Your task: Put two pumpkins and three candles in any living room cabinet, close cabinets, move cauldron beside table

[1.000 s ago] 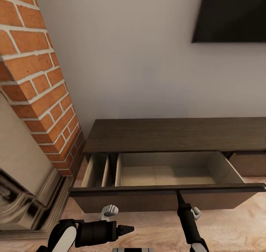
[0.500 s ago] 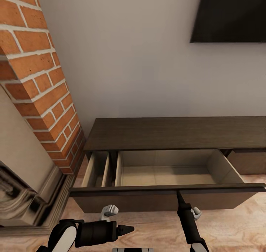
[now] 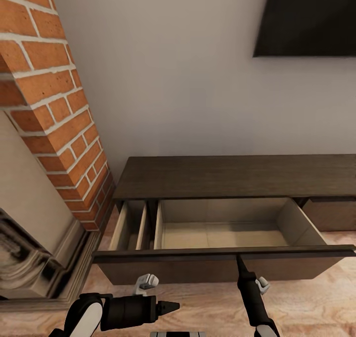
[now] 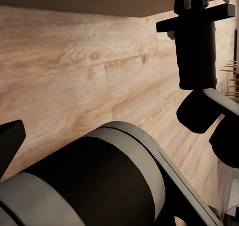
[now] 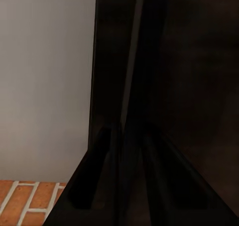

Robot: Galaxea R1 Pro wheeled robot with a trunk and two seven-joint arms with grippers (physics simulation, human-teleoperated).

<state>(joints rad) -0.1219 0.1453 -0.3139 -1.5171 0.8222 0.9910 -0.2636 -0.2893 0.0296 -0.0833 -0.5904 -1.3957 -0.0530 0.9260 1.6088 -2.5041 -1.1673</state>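
The cabinet [image 3: 232, 178] stands against the wall below the dark screen [image 3: 306, 18], with its wide drawer [image 3: 222, 235] pulled out and its pale interior bare. The right gripper [image 3: 239, 262] points at the top edge of the drawer front [image 3: 222, 267], tip touching or just short of it; in the right wrist view its jaws appear to straddle that dark edge, but whether they clamp it cannot be told. The left gripper [image 3: 170, 307] rests low, in front of the drawer front and clear of it; its jaw opening cannot be told.

Judged step: the drawer is open and ready for loading. No pumpkins or candles lie in it, so the next move calls for releasing the front and fetching them.

A brick fireplace column [image 3: 54, 104] stands beside the cabinet's end. The floor [image 3: 306, 307] is light wood plank.
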